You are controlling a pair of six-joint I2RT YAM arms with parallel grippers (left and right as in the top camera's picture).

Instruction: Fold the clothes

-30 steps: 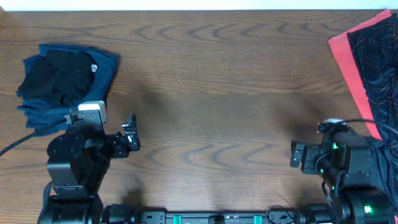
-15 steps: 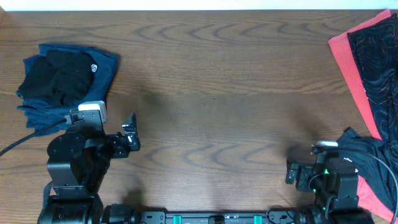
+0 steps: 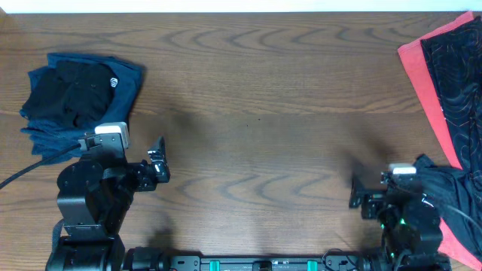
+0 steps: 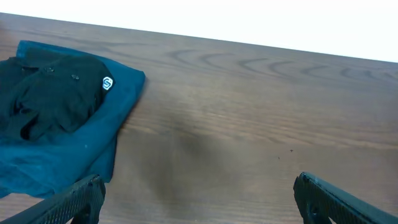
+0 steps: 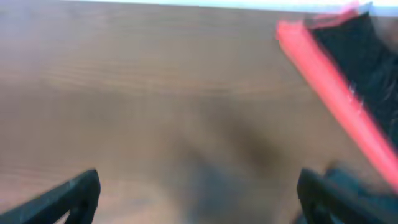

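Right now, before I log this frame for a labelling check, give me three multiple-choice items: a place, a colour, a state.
1. The black logo garment lies: A on the navy garment; B on coral fabric; C in an end effector.
2. Fabric bordering the patterned black garment is: A green; B coral-red; C white.
3. The left end effector is: A shut on cloth; B hidden; C open, empty.
A: navy shows around it. B: the coral-red band runs alongside. C: spread wide, nothing held.
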